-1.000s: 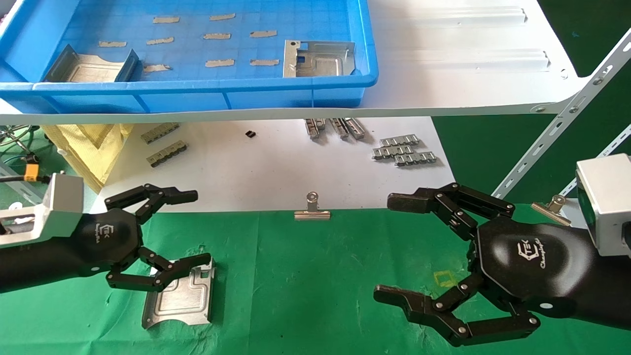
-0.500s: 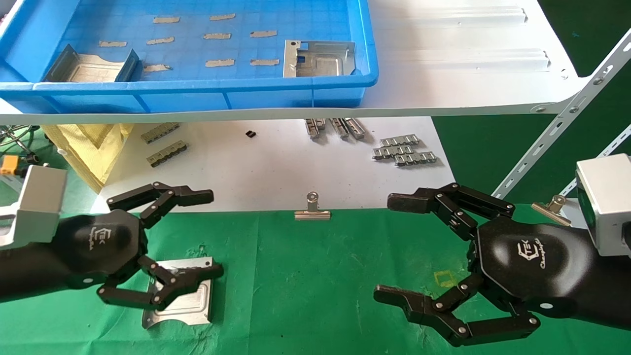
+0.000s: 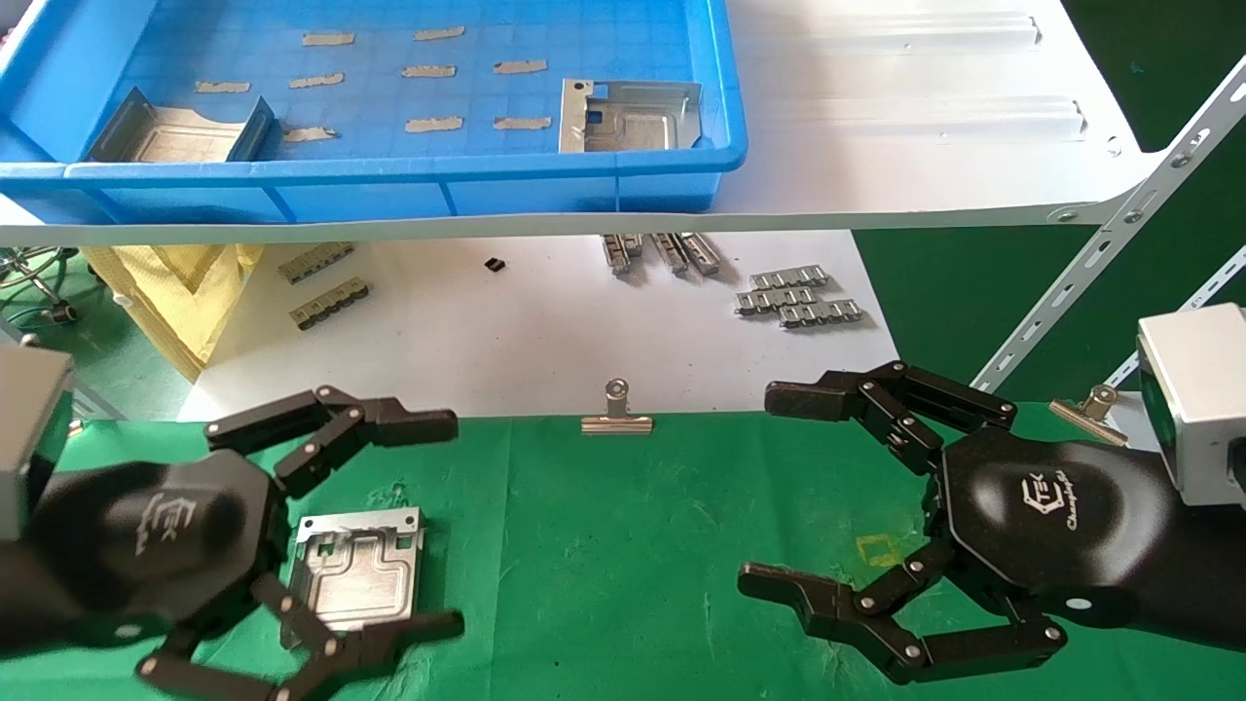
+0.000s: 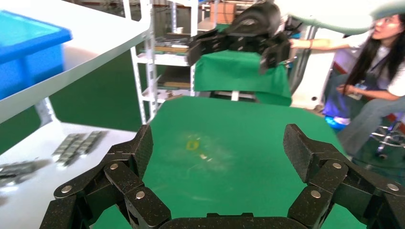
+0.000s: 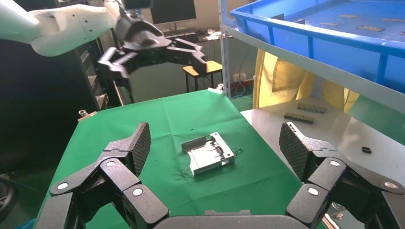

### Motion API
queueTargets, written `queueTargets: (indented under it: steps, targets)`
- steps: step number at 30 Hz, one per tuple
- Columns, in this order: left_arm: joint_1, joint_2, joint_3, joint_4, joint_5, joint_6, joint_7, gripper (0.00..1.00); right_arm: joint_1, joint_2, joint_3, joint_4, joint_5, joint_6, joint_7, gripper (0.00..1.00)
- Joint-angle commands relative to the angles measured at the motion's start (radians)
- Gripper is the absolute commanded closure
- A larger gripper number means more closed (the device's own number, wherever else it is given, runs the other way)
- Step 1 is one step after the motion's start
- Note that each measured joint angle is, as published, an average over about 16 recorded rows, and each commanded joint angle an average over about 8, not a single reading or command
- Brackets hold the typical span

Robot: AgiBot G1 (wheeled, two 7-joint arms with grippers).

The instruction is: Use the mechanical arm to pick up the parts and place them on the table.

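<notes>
One silvery stamped part (image 3: pixel 358 568) lies flat on the green table (image 3: pixel 623 545), flanges up. My left gripper (image 3: pixel 440 527) hovers over the part's near-left side, open wide, with nothing between its fingers; the left wrist view shows only green cloth (image 4: pixel 229 157) between its fingertips (image 4: pixel 143 145). On the right my right gripper (image 3: pixel 776 492) stands open and empty, away from any part. From the right wrist view that same part (image 5: pixel 208 153) lies well ahead of the open right gripper (image 5: pixel 216 143). Two more parts (image 3: pixel 628 117) (image 3: pixel 180 131) sit in the blue tray.
The blue tray (image 3: pixel 409 180) rests on a white shelf (image 3: pixel 925 127) above the bench. Behind the cloth is a white board (image 3: pixel 506 331) with grey ridged strips (image 3: pixel 798 297) and a binder clip (image 3: pixel 616 414). A slanted shelf strut (image 3: pixel 1090 282) rises at right. A seated person (image 4: pixel 377 71) is beyond.
My left gripper has lifted and moved toward the near right, its lower finger coming off the part, which now lies partly uncovered. The right gripper has not moved.
</notes>
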Motion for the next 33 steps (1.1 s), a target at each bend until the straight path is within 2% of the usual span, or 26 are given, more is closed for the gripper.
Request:
queueTargets:
  steps: [1, 7, 33]
  targets:
    - [0.016, -0.006, -0.017, -0.04, -0.007, -0.004, -0.03, 0.0, 0.0, 0.0, 0.0, 0.0, 0.0, 0.0, 0.0, 0.0]
    - [0.035, -0.013, -0.039, -0.09, -0.016, -0.008, -0.056, 0.0, 0.0, 0.0, 0.0, 0.0, 0.0, 0.0, 0.0, 0.0]
    - [0.022, -0.009, -0.024, -0.055, -0.01, -0.006, -0.041, 0.0, 0.0, 0.0, 0.0, 0.0, 0.0, 0.0, 0.0, 0.0]
